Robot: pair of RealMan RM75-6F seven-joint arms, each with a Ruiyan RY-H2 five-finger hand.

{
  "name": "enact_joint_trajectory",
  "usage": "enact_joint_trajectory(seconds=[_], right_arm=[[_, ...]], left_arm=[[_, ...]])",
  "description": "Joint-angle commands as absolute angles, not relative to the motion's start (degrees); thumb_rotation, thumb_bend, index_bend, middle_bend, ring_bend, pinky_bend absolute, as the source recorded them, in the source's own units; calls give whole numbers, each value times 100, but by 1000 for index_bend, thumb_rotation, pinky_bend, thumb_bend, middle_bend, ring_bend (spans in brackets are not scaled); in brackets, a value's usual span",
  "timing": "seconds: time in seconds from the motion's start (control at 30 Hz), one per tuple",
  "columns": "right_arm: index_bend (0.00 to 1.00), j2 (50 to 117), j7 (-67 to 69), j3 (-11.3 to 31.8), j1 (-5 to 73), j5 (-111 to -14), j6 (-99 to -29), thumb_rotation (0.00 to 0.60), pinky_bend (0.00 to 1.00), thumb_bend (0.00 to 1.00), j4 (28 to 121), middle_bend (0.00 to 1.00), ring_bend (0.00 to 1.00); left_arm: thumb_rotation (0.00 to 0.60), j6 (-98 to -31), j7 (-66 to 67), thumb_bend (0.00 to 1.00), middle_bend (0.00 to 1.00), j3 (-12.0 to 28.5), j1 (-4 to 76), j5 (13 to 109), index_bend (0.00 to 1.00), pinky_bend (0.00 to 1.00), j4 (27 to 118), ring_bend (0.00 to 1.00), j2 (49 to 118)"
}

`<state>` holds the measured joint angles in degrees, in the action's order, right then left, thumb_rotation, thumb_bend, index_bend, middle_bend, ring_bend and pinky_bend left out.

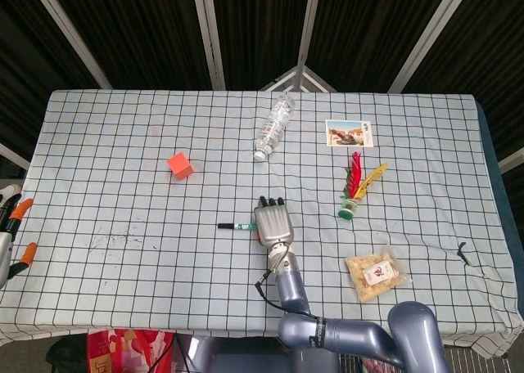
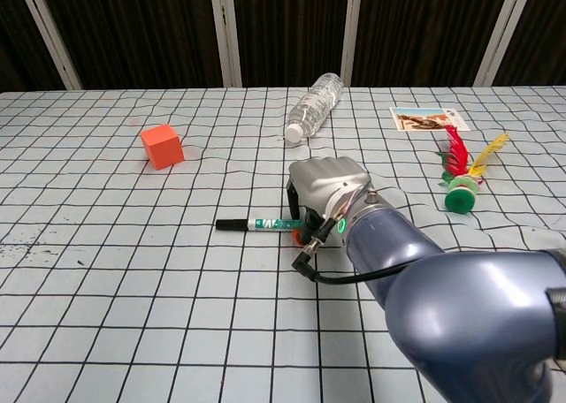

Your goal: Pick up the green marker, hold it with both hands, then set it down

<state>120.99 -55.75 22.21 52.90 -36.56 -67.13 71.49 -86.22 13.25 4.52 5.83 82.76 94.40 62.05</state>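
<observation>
Centrally on a checked tablecloth (image 1: 123, 128): green marker (image 2: 261, 224), lying flat and crosswise, black cap end pointing toward the left side. Right hand (image 2: 329, 195) lowered over the marker's other end, knuckles up, fingers (image 1: 271, 201) curled downward and close together, thumb side against the pen's barrel. Seemingly closing on that end, though contact underneath hidden by the back of the hand, so firm hold or mere touch impossible to tell. Marker apparently not yet lifted from the cloth. Left hand absent from the table; only its orange fingertips and part of its white body in sight, raised at the far left edge of the head view. Elsewhere, well apart from the marker: orange cube (image 2: 162, 146) to the left and farther back, clear plastic bottle (image 2: 314, 106) lying on its side behind the hand, picture card (image 2: 427, 118) at back right, feathered shuttlecock (image 2: 462, 171) to the right, bag of snacks (image 1: 375, 272) nearer the front right in the head view. Judged step: securing the pick-up grasp. To do it well: pinch the barrel squarely between thumb and fingers rather than at the very tip, lift slowly and level, keep the long capped end free and pointing left so the other hand has room to take hold. Main risk, by judgement: the round barrel rolling or pivoting out of a shallow pinch.
</observation>
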Motion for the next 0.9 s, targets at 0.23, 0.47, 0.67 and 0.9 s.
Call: enact_joint_trajectory(seconds=[0.23,0.47,0.67,0.9], right_arm=[[530,12088,-5566,2219,5312,-3642,-6708,600,190,391,7151,192,219],[614,12064,-5562,2185,5310,-3617,-6673,600,190,447,7148,191,229],[672,12023,-5459,2142,5293,-3719,-6659,600,190,497,7163,191,246],[689,11935,-5355,2139,5272,-3832,-6680,600,190,522,7299,191,251]], left_arm=[[600,-8661,1348,484,63,449,573,8302,144,130,9476,0,6185],[600,-8670,1351,484,63,448,567,8299,144,130,9474,0,6185],[600,-8681,1346,483,63,452,566,8305,144,130,9483,0,6177],[600,-8697,1389,484,63,451,566,8316,145,130,9481,0,6183]])
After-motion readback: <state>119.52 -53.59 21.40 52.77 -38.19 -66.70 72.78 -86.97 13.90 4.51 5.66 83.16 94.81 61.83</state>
